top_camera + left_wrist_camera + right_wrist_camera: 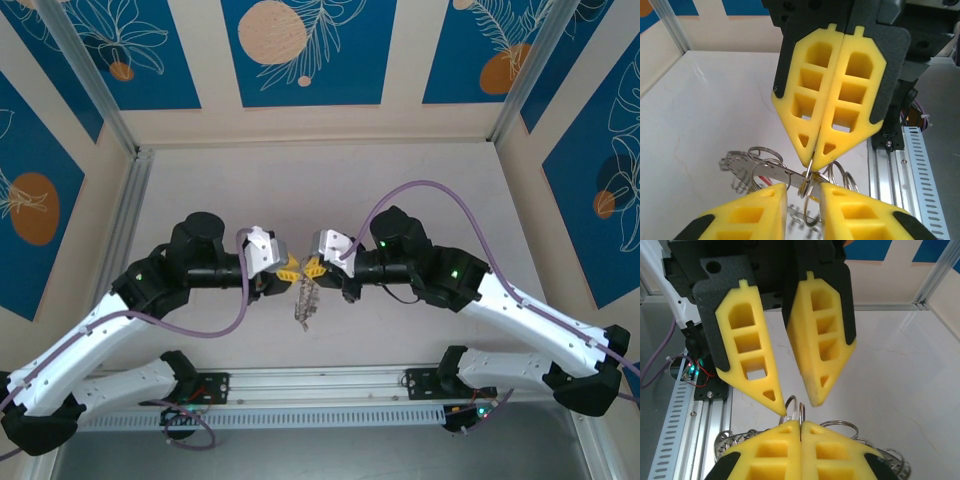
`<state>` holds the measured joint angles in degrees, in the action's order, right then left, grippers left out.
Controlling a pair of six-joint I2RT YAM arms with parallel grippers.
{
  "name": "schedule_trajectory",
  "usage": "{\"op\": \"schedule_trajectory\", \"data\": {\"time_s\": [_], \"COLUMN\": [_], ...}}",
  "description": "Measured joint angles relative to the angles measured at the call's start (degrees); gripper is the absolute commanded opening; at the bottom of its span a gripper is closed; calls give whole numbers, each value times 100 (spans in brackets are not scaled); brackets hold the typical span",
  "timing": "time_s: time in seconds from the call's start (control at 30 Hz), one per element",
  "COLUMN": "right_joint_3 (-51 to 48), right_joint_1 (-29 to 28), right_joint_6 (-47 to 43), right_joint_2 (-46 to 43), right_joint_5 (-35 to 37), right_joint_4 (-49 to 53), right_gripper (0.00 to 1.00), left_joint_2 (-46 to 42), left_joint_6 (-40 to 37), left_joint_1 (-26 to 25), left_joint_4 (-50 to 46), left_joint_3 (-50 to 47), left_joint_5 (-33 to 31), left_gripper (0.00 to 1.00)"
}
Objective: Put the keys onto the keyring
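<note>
Pinching keyring [771,171]: right pincer [813,161].

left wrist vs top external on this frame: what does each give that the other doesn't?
Left wrist adds: the right gripper pinched shut on a thin wire loop at the rim of the keyring, with the left gripper open just beneath it. Top external adds: the left arm and right arm from base to wrist, both bent inward over the table. Both: the two grippers tip to tip, with the keyring at their tips.
</note>
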<state>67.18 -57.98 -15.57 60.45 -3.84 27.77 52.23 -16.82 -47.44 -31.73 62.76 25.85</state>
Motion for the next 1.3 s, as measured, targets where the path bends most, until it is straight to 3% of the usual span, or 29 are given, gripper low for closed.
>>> {"op": "schedule_trajectory", "data": {"time_s": [0.7, 0.9, 1.13, 1.3], "right_joint_3": [146, 149, 146, 2], "right_joint_1": [-278, -278, -264, -175], "right_joint_6": [-354, -361, -393, -387], "right_joint_2": [203, 210, 188, 9], "right_joint_5": [203, 264, 210, 144], "right_joint_4": [236, 308, 308, 151], "right_gripper": [0, 0, 0, 2], "left_joint_2": [-39, 9, -7, -210], "left_joint_6": [-164, -192, -166, 343], "left_joint_1": [-85, -122, -122, -122], "left_joint_4": [-238, -286, -251, 498], "left_joint_3": [22, 22, 2, -415], "left_joint_5": [-42, 4, 87, 133], "left_gripper": [17, 0, 0, 0]}}
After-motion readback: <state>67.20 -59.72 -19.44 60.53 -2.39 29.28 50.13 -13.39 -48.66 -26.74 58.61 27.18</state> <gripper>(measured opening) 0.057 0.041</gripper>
